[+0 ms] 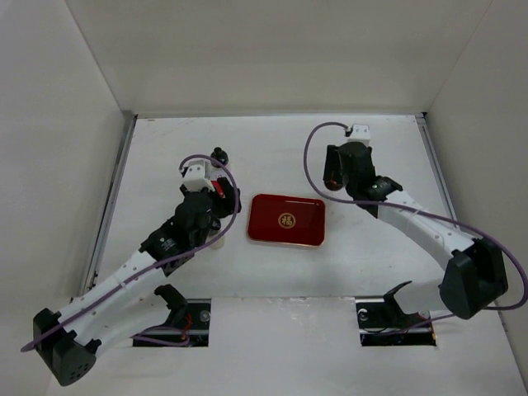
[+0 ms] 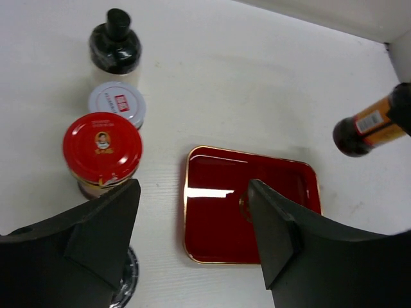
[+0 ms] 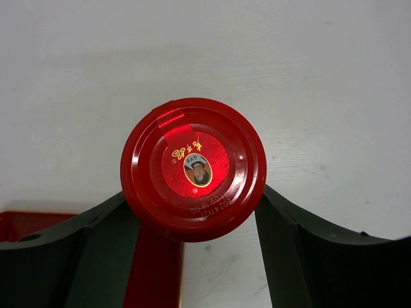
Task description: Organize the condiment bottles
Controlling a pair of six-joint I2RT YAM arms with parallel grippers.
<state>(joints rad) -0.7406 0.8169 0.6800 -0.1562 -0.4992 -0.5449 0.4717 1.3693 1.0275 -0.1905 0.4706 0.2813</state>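
The right gripper is clamping the amber bottle by its red-capped end, just off the far right corner of the red tray. The bottle's long axis is running along the gripper's line of sight, cap facing the wrist camera, and in the left wrist view it is leaning with its dark base aiming down toward the tray. The left gripper is hovering to the left of the tray, jaws standing wide apart with nothing between them, while the red-capped jar, grey-capped bottle and black-capped bottle are standing upright in a line leading away from the tray's left side.
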